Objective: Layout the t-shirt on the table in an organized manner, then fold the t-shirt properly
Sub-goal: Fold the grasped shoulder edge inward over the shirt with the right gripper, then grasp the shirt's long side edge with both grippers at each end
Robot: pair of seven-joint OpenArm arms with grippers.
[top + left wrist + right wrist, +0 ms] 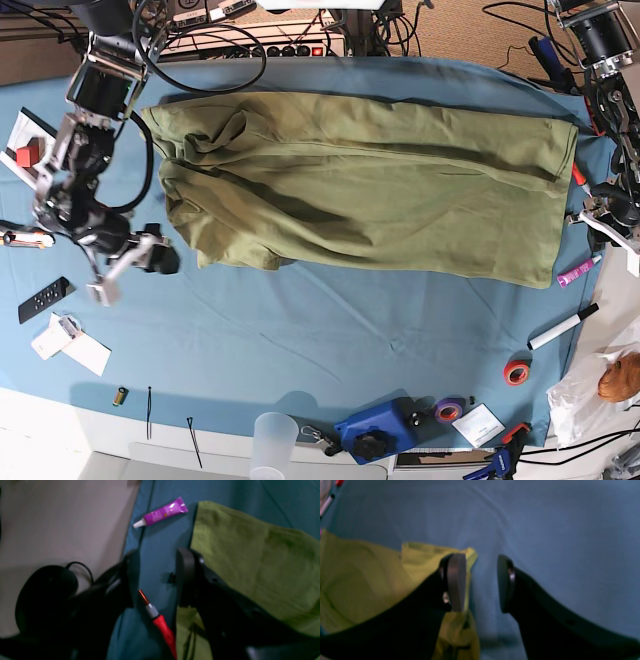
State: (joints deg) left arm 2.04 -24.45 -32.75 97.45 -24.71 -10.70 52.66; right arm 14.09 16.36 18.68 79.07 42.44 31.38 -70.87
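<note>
The olive-green t-shirt [380, 180] lies spread lengthwise across the far half of the blue-draped table [300, 340], rumpled at its left end. My right gripper [125, 270] hangs at that left end, just off the shirt. In the right wrist view the right gripper [481, 575] is open, with bare blue cloth between the fingers and a shirt [357, 580] corner behind the left finger. My left gripper [592, 218] is at the shirt's right edge. In the left wrist view the left gripper [157, 565] is open over blue cloth [160, 545], with its right finger over the shirt's [250, 562] edge.
A purple tube [161, 512] and a red-handled tool [160, 622] lie by the left gripper near the table's edge. A marker [563, 327], red tape roll [516, 373], blue device [375, 430], plastic cup [270, 440] and remote [45, 300] sit along the near and side edges.
</note>
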